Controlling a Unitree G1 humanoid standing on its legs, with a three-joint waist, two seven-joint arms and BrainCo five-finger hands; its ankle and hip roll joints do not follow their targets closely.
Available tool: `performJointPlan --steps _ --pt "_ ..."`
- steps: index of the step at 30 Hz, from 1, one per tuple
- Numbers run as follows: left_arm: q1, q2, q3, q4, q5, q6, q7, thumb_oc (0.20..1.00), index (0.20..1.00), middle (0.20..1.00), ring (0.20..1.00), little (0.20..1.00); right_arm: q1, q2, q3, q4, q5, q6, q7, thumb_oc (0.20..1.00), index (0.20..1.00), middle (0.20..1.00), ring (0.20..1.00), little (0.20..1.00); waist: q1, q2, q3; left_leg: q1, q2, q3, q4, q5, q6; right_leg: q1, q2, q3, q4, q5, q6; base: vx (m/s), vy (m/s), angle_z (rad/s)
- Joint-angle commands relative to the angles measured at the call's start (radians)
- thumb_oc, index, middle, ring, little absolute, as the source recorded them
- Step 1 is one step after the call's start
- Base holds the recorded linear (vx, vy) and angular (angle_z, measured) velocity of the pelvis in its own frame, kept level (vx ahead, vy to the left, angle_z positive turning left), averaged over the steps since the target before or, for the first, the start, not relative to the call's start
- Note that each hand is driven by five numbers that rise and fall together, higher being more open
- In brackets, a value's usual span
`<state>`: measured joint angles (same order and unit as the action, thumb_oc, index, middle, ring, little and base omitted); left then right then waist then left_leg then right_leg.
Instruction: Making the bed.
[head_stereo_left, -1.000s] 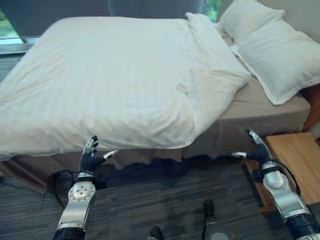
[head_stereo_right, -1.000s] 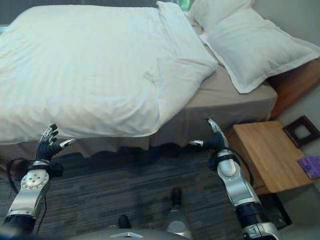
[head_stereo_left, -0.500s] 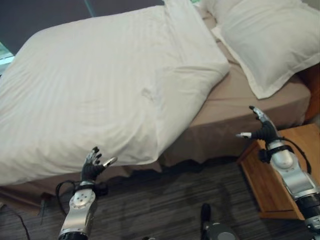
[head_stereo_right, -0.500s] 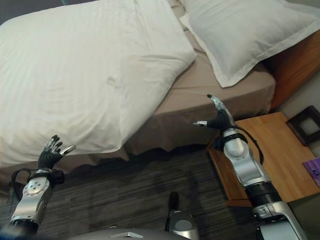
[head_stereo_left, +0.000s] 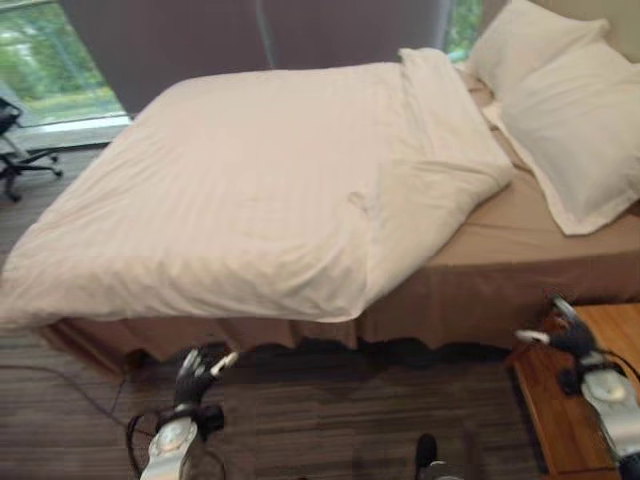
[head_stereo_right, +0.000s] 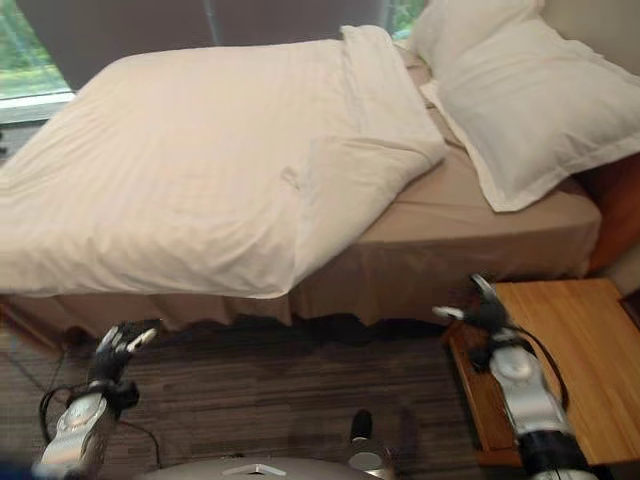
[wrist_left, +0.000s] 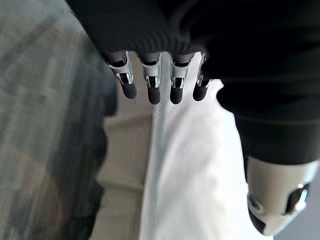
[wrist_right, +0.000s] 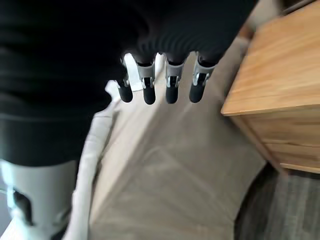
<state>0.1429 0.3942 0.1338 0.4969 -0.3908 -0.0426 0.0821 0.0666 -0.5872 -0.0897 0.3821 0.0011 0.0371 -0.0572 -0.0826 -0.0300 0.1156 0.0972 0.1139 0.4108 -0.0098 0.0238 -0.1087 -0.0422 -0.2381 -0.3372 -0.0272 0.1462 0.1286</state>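
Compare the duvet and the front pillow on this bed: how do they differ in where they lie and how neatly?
The duvet covers most of the bed and overhangs its near edge; the front pillow sits at the head end, leaving brown sheet bare between them. The duvet's near top corner is folded back and rumpled; the front pillow lies flat and smooth. Both are white. Neither hand touches them.

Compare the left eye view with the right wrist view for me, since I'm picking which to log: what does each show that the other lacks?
Left eye view: the whole white duvet, both pillows, the left hand above the floor, and an office chair by the window. Right wrist view: the right hand from very close, fingers relaxed. Both: the wooden nightstand and the bed's brown skirt.
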Motion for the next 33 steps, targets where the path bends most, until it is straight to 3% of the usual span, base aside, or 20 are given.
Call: performJointPlan --steps 1,3,4,5,7,8,10,13,15,16,18,19,20,23,24,25,26,27,30,33 --pt "-0.046 0.110 0.049 -0.152 -0.031 -0.091 0.006 1.000 1.000 1.000 1.000 1.000 -0.101 0.017 0.032 -0.053 -0.007 -0.071 -0.021 1.000 1.000 1.000 1.000 1.000 -0.024 -0.008 0.064 0.098 -0.003 -0.021 -0.040 -0.132 0.073 -0.006 -0.027 0.104 0.379 -0.087 0.074 0.03 0.116 0.19" --pt "-0.043 0.111 0.053 -0.194 -0.035 -0.101 0.003 1.000 1.000 1.000 1.000 1.000 -0.108 0.018 0.031 -0.064 -0.014 -0.076 -0.027 1.000 1.000 1.000 1.000 1.000 -0.021 -0.003 0.067 0.121 -0.007 -0.018 -0.068 -0.129 0.073 -0.034 -0.046 0.084 0.412 -0.074 0.081 0.07 0.041 0.13" --pt "-0.040 0.117 0.057 -0.249 -0.034 -0.121 -0.004 1.000 1.000 1.000 1.000 1.000 -0.117 0.020 0.026 -0.078 -0.019 -0.085 -0.033 1.000 1.000 1.000 1.000 1.000 -0.018 -0.001 0.062 0.133 0.002 -0.008 -0.076 -0.129 0.064 -0.067 -0.065 0.036 0.353 -0.079 0.070 0.18 -0.080 -0.15" --pt "-0.040 0.125 0.059 -0.279 -0.019 -0.128 -0.005 1.000 1.000 1.000 1.000 1.000 -0.120 0.017 0.024 -0.085 -0.017 -0.091 -0.036 1.000 1.000 1.000 1.000 1.000 -0.022 0.005 0.058 0.138 0.018 -0.017 -0.075 -0.135 0.053 -0.065 -0.053 0.016 0.295 -0.093 0.064 0.28 -0.140 -0.19" --pt "-0.049 0.134 0.064 -0.302 -0.011 -0.138 -0.006 1.000 1.000 1.000 1.000 1.000 -0.119 0.016 0.017 -0.100 -0.012 -0.102 -0.040 1.000 1.000 1.000 1.000 1.000 -0.029 0.004 0.055 0.145 0.028 -0.023 -0.077 -0.136 0.041 -0.075 -0.035 0.010 0.199 -0.099 0.055 0.25 -0.170 -0.08" --pt "-0.096 0.153 0.078 -0.318 -0.010 -0.146 0.003 1.000 1.000 1.000 1.000 1.000 -0.117 0.018 0.002 -0.124 -0.009 -0.115 -0.047 1.000 1.000 1.000 1.000 1.000 -0.040 -0.005 0.051 0.167 0.050 -0.029 -0.077 -0.140 0.016 -0.103 -0.018 0.015 0.041 -0.076 0.063 0.31 -0.250 -0.04" --pt "-0.162 0.180 0.067 -0.312 0.001 -0.161 0.020 1.000 1.000 1.000 1.000 1.000 -0.120 0.019 -0.003 -0.149 -0.025 -0.121 -0.057 1.000 1.000 1.000 1.000 1.000 -0.051 -0.011 0.055 0.193 0.078 -0.031 -0.077 -0.148 -0.006 -0.134 -0.009 0.035 -0.047 -0.052 0.077 0.29 -0.242 0.00" --pt "-0.210 0.193 0.057 -0.297 -0.008 -0.181 0.026 1.000 1.000 1.000 1.000 1.000 -0.122 0.006 0.001 -0.188 -0.051 -0.133 -0.061 1.000 1.000 1.000 1.000 1.000 -0.073 -0.034 0.035 0.244 0.088 -0.038 -0.077 -0.171 -0.029 -0.137 0.002 0.090 -0.051 -0.044 0.071 0.40 -0.257 0.35" --pt "-0.207 0.193 0.058 -0.296 -0.009 -0.182 0.025 1.000 1.000 1.000 1.000 1.000 -0.119 0.007 0.002 -0.191 -0.052 -0.132 -0.060 1.000 1.000 1.000 1.000 1.000 -0.073 -0.031 0.039 0.254 0.090 -0.037 -0.077 -0.177 -0.030 -0.129 0.005 0.092 -0.050 -0.049 0.075 0.26 -0.216 0.23" --pt "-0.177 0.170 0.070 -0.301 -0.033 -0.188 0.022 1.000 1.000 1.000 1.000 1.000 -0.124 0.003 0.019 -0.232 -0.058 -0.141 -0.055 1.000 1.000 1.000 1.000 1.000 -0.075 -0.028 0.032 0.236 0.159 -0.054 0.040 -0.031 -0.069 -0.093 0.046 0.101 -0.031 -0.033 0.024 0.51 -0.449 0.08" --pt "-0.161 0.142 0.072 -0.299 -0.069 -0.179 0.021 1.000 1.000 1.000 1.000 1.000 -0.138 -0.002 0.037 -0.252 -0.058 -0.140 -0.059 1.000 1.000 1.000 1.000 1.000 -0.056 -0.030 0.045 0.142 0.229 -0.114 0.282 0.052 -0.061 -0.014 0.094 0.096 -0.048 -0.073 -0.026 0.52 -0.532 0.22" --pt "-0.158 0.132 0.074 -0.296 -0.082 -0.176 0.028 1.000 1.000 1.000 1.000 1.000 -0.145 -0.006 0.040 -0.258 -0.061 -0.138 -0.064 1.000 1.000 1.000 1.000 1.000 -0.051 -0.045 0.053 0.099 0.257 -0.102 0.374 0.084 -0.053 0.021 0.100 0.075 -0.052 -0.094 -0.050 0.36 -0.472 0.03" --pt "-0.155 0.127 0.071 -0.292 -0.089 -0.172 0.032 1.000 1.000 1.000 1.000 1.000 -0.149 -0.007 0.039 -0.269 -0.058 -0.135 -0.070 1.000 1.000 1.000 1.000 1.000 -0.043 -0.069 0.065 0.054 0.268 -0.064 0.440 0.079 -0.036 0.055 0.097 0.065 -0.056 -0.110 -0.071 0.38 -0.397 -0.02" --pt "-0.141 0.109 0.076 -0.285 -0.097 -0.168 0.039 1.000 1.000 1.000 1.000 1.000 -0.178 -0.030 0.045 -0.293 -0.068 -0.122 -0.075 1.000 1.000 1.000 1.000 1.000 -0.014 -0.100 0.088 -0.081 0.199 0.022 0.466 -0.051 -0.013 0.109 0.080 0.073 -0.060 -0.141 -0.061 0.27 -0.119 0.13" --pt "-0.141 0.109 0.076 -0.285 -0.097 -0.168 0.039 1.000 1.000 1.000 1.000 1.000 -0.179 -0.030 0.045 -0.293 -0.068 -0.122 -0.075 1.000 1.000 1.000 1.000 1.000 -0.014 -0.101 0.088 -0.081 0.199 0.022 0.466 -0.052 -0.013 0.109 0.079 0.074 -0.060 -0.141 -0.061 0.18 0.040 0.07" --pt "-0.134 0.107 0.079 -0.284 -0.089 -0.170 0.042 1.000 1.000 1.000 1.000 1.000 -0.186 -0.037 0.046 -0.296 -0.069 -0.125 -0.076 1.000 1.000 1.000 1.000 1.000 -0.009 -0.102 0.090 -0.110 0.168 0.055 0.404 -0.078 -0.005 0.118 0.072 0.072 -0.060 -0.146 -0.051 0.23 0.150 -0.21" --pt "-0.121 0.110 0.091 -0.285 -0.074 -0.167 0.040 1.000 1.000 1.000 1.000 1.000 -0.195 -0.055 0.051 -0.300 -0.082 -0.125 -0.070 1.000 1.000 1.000 1.000 1.000 -0.002 -0.088 0.083 -0.119 0.132 0.127 0.234 -0.048 -0.006 0.139 0.069 0.065 -0.060 -0.158 -0.031 0.30 0.215 -0.12" --pt "-0.116 0.114 0.097 -0.286 -0.070 -0.170 0.041 1.000 1.000 1.000 1.000 1.000 -0.210 -0.070 0.064 -0.298 -0.102 -0.126 -0.072 1.000 1.000 1.000 1.000 1.000 0.003 -0.079 0.082 -0.119 0.122 0.151 0.170 -0.015 -0.013 0.149 0.070 0.062 -0.060 -0.165 -0.024 0.28 0.259 0.02" --pt "-0.095 0.121 0.121 -0.289 -0.056 -0.177 0.047 1.000 1.000 1.000 1.000 1.000 -0.229 -0.108 0.082 -0.321 -0.158 -0.126 -0.060 1.000 1.000 1.000 1.000 1.000 0.026 -0.054 0.069 -0.092 0.096 0.113 0.033 0.027 -0.016 0.183 0.069 0.044 -0.060 -0.178 -0.002 0.22 0.183 -0.13" --pt "-0.091 0.125 0.115 -0.268 -0.051 -0.165 0.049 1.000 1.000 1.000 1.000 1.000 -0.211 -0.066 0.098 -0.325 -0.192 -0.119 -0.057 1.000 1.000 1.000 1.000 1.000 0.022 -0.062 0.048 -0.033 0.064 0.106 -0.041 0.032 0.007 0.206 0.062 0.028 -0.051 -0.158 0.010 0.23 0.153 -0.29"
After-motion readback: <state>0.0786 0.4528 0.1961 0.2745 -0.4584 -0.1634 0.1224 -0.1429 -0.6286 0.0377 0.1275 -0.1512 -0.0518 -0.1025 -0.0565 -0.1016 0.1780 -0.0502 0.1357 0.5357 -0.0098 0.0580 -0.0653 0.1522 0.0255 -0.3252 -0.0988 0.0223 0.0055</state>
